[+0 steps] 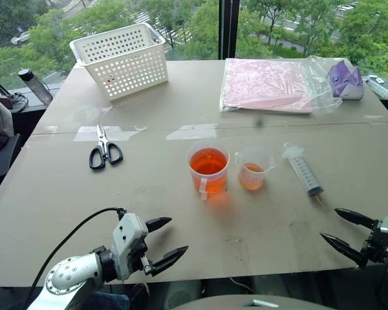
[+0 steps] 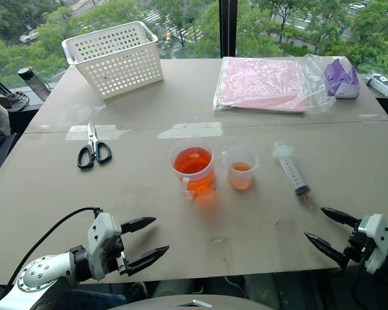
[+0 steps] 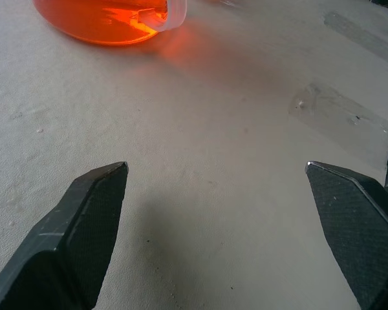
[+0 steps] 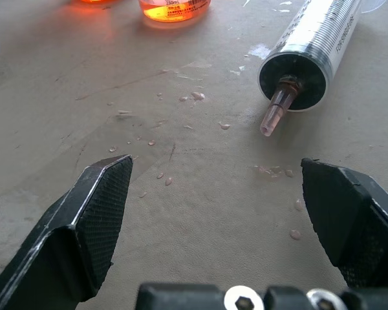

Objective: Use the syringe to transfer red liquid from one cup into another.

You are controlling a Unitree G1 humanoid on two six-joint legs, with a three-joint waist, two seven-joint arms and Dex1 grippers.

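1. The table (image 1: 64, 194) is seen with the task's things grouped near its middle; a white basket (image 1: 121, 59), a pink bag (image 1: 265, 85) and scissors (image 1: 104, 150) are set well apart from them.
2. The wider cup (image 1: 208, 168) is roughly half filled with red liquid (image 1: 208, 161); just beside it on its right, the smaller spouted cup (image 1: 253, 168) holds a shallow layer.
3. The syringe (image 1: 303, 170) is laid flat to the right of the cups, untouched, tip toward the robot.
4. The left gripper (image 1: 160, 245) and right gripper (image 1: 342, 231) are held spread and empty at the near edge.
5. Small droplets (image 4: 161, 174) are scattered before the syringe tip.
6. Whether a transfer has been made cannot be told; grasping is judged the next step.
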